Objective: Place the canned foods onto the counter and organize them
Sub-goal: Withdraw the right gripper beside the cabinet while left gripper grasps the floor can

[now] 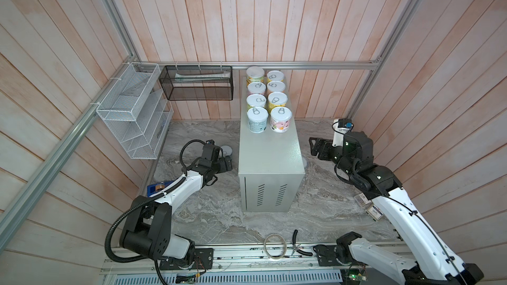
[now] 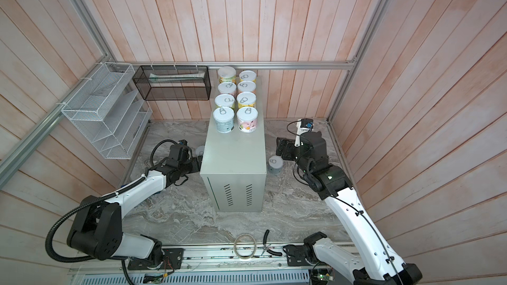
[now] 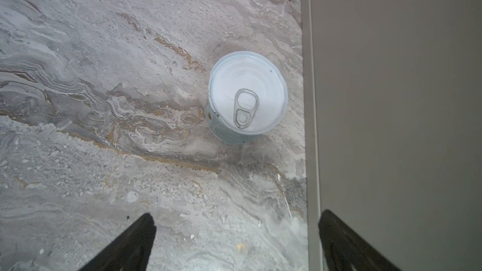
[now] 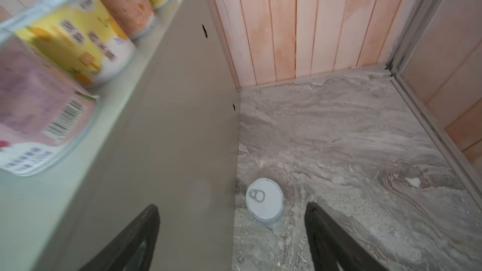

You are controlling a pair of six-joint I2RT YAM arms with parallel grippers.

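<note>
The left arm (image 1: 178,187) lay low and stretched toward the left side of the tabletop (image 1: 270,154) (the tall grey box with the flat top). Its wrist bent down, so the left claw (image 3: 237,213) pointed at the marble surface (image 3: 104,100). The left claw was wide open and had nothing in it. A little past its tips stood the left can (image 3: 247,92), upright, just beside the left wall of the tabletop. I think grabbing this can was the job at hand. To do it well, the claw should slide forward until the can sits between its fingers (image 3: 130,241), then go down and squeeze softly. One finger was very near the wall, so it could bump there.

On the far half of the tabletop stood eight cans (image 1: 257,115) in two neat rows. The near half was bare, so there looked to be room for two more.

The right can (image 4: 264,199) stood upright on the marble, close to the right wall of the tabletop. The right arm (image 1: 395,201) was bent up high. The right claw (image 4: 232,204) hung above that can, to the right of the tabletop, open and empty.
</note>
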